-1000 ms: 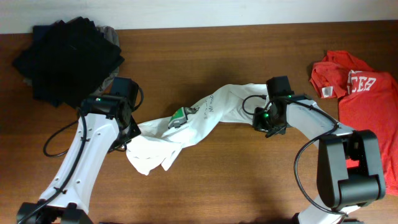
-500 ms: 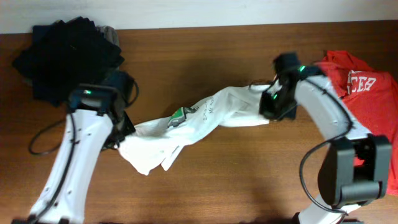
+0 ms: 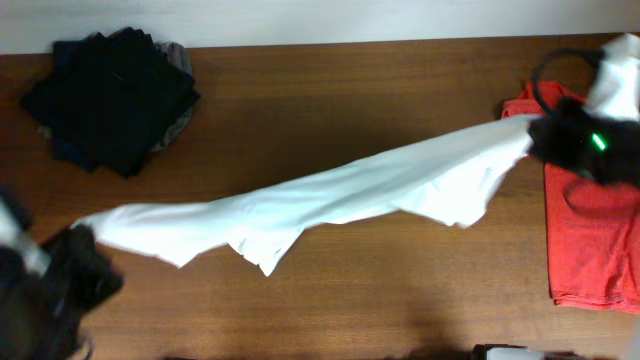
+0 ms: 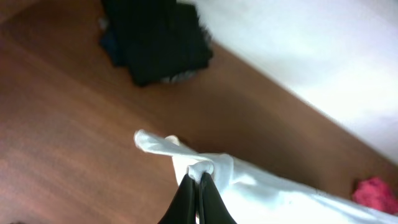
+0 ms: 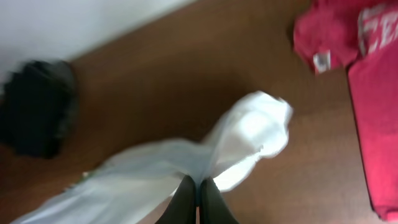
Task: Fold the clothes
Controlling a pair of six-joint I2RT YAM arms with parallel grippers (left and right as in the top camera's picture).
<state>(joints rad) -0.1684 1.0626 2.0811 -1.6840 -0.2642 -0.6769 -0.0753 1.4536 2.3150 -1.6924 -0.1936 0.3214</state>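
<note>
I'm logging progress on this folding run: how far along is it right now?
Done: only the pickup; the left gripper and right gripper are each shut on an end of the white T-shirt. In hand: it is stretched between them, bunched rather than flat. Left: spreading it flat and every fold; none shows yet.

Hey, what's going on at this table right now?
Two robot arms are working on the laundry. The left hand and the right hand are each shut on an end of the white T-shirt, holding it stretched in a long band across the wooden table. No fold is made yet. A red T-shirt lies by the right arm, and a pile of dark garments sits at the far left corner.
</note>
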